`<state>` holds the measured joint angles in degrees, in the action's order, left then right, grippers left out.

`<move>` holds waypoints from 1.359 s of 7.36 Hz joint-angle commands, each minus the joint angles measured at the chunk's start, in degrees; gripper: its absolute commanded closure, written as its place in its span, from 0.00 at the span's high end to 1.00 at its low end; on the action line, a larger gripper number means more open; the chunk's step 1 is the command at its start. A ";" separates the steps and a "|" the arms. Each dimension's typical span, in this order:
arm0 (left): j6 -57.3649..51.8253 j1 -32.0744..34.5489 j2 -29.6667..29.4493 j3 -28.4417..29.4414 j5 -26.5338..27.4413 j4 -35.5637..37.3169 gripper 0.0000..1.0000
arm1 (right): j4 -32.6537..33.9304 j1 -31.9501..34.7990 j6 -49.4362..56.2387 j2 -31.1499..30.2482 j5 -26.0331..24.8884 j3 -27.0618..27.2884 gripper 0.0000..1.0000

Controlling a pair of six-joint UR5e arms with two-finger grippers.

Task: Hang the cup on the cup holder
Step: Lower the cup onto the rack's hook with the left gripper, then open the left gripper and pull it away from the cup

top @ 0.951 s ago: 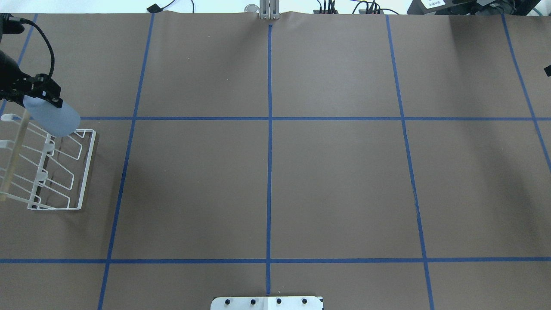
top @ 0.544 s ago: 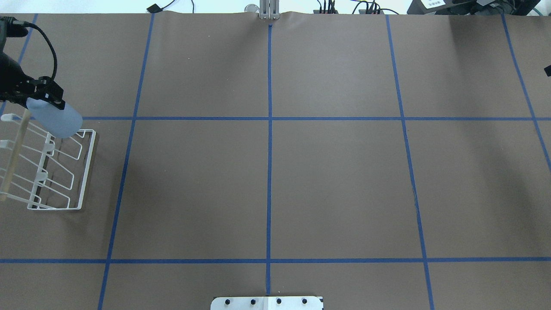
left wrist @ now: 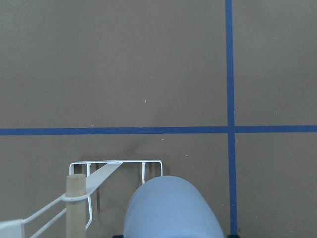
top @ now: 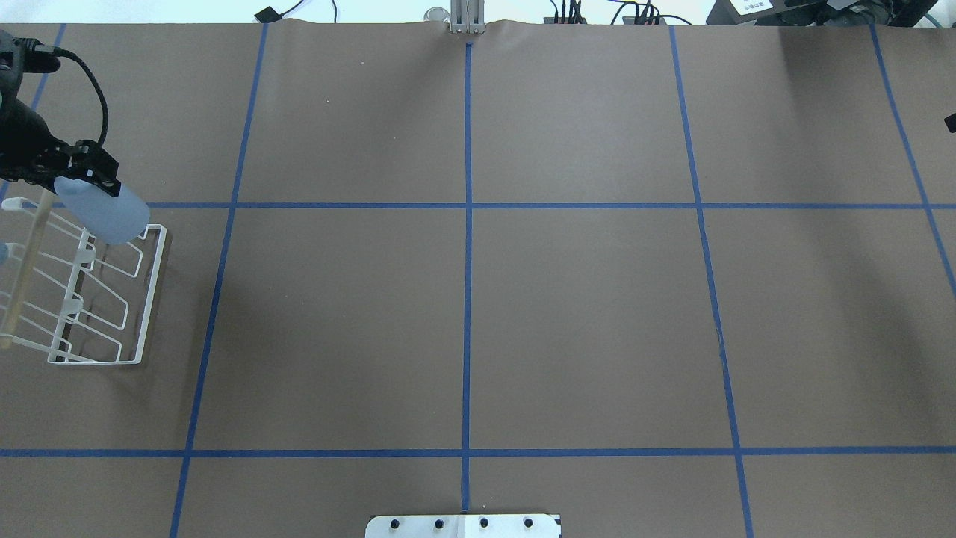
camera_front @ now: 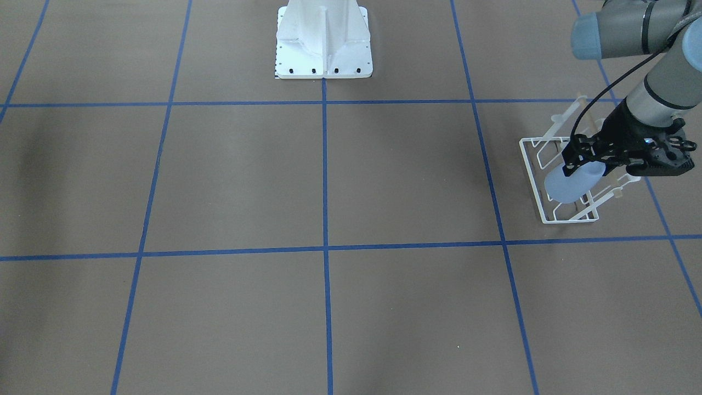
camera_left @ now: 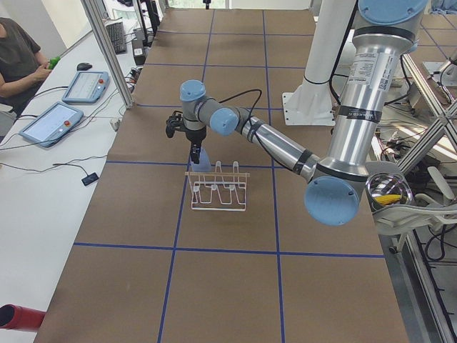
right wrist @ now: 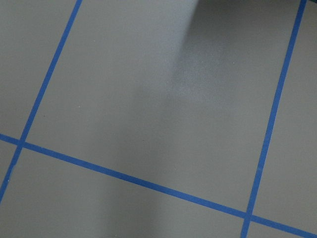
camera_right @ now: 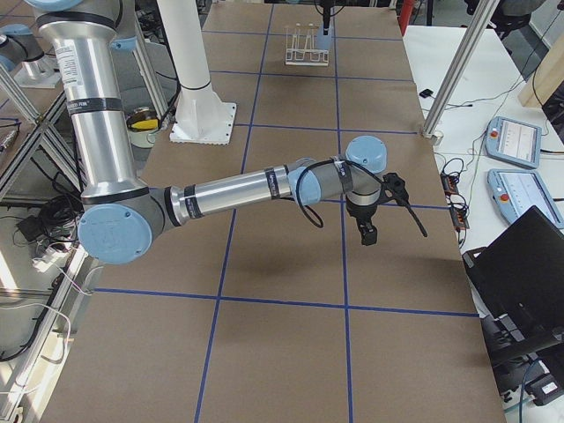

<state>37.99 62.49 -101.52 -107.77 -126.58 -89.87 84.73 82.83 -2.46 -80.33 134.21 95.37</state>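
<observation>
Cameras — four fixed, two wrist-mounted.
Overhead and front-facing look down from opposite sides, sharing the white wire rack with tan wooden rod; left wrist sees it close.

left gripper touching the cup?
Touching. The overhead view shows the left gripper clamped on one end of the cup, holding it tilted over the rack.

I see my left gripper lower the cup slightly over the cup holder.
</observation>
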 commanded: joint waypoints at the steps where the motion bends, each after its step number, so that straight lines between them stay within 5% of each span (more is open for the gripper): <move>1: 0.24 -0.09 -0.26 0.02 0.01 -0.04 0.98 | 0.00 0.05 0.00 0.00 0.00 -0.01 1.00; 5: -1.33 0.44 0.26 -4.80 0.01 0.48 0.98 | 0.09 -0.04 0.00 0.43 0.00 -0.01 1.00; 8: -21.64 8.84 5.44 -4.91 0.80 0.83 0.98 | 2.70 0.48 0.44 0.79 -0.26 -0.62 1.00; 10: -33.89 16.48 8.08 1.21 0.02 0.14 0.98 | 3.25 1.80 0.53 0.35 -0.26 -0.71 1.00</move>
<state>12.04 74.00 -95.22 -110.29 -126.06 -89.28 87.52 83.77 -2.04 -79.69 133.96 94.75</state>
